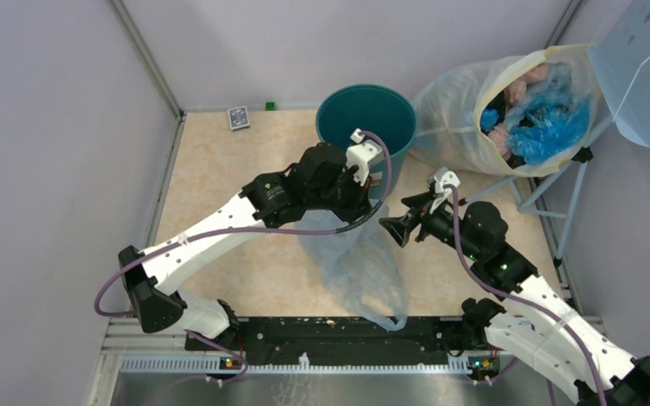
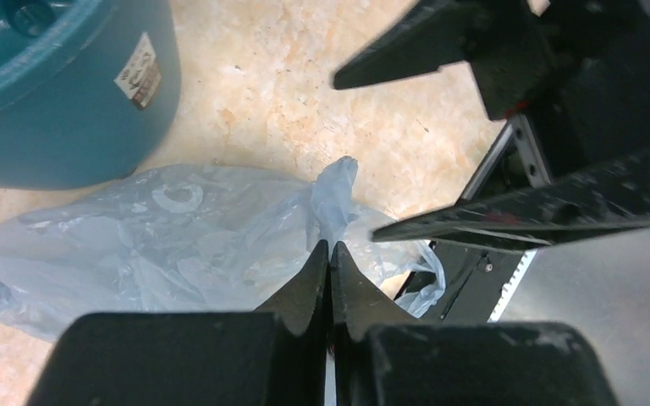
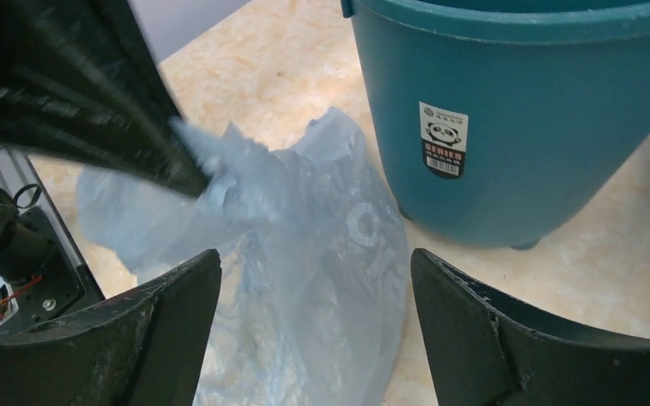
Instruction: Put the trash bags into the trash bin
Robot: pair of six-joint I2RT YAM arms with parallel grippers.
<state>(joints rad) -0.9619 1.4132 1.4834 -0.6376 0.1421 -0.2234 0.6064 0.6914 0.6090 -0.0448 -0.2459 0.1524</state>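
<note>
Pale blue-grey film is the matter here. At the far left of the table sits one small dark card box, well apart from the work. Next comes the left pincer, its jaws pressed together on a puckered fold of the trash bag. That nip draws the thin plastic up into a peak while the rest trails on the table towards the near edge. I judge the grip is at the bag's edge so the bag can be lifted clear and carried over the rim.

Just beyond stands the trash bin, upright with its mouth open. The bag lies just in front of it, not inside, so the task is not yet done. Further right, the right pincer is spread wide and holds nothing. It is aimed at the bag, probably to take a second hold or to gather the loose plastic. Last, at the far right, a cloudy-white sack leans on a stand, with blue and pinkish stuff in it.

By count there is one bag on the table, one bin, one sack and two pincers.
</note>
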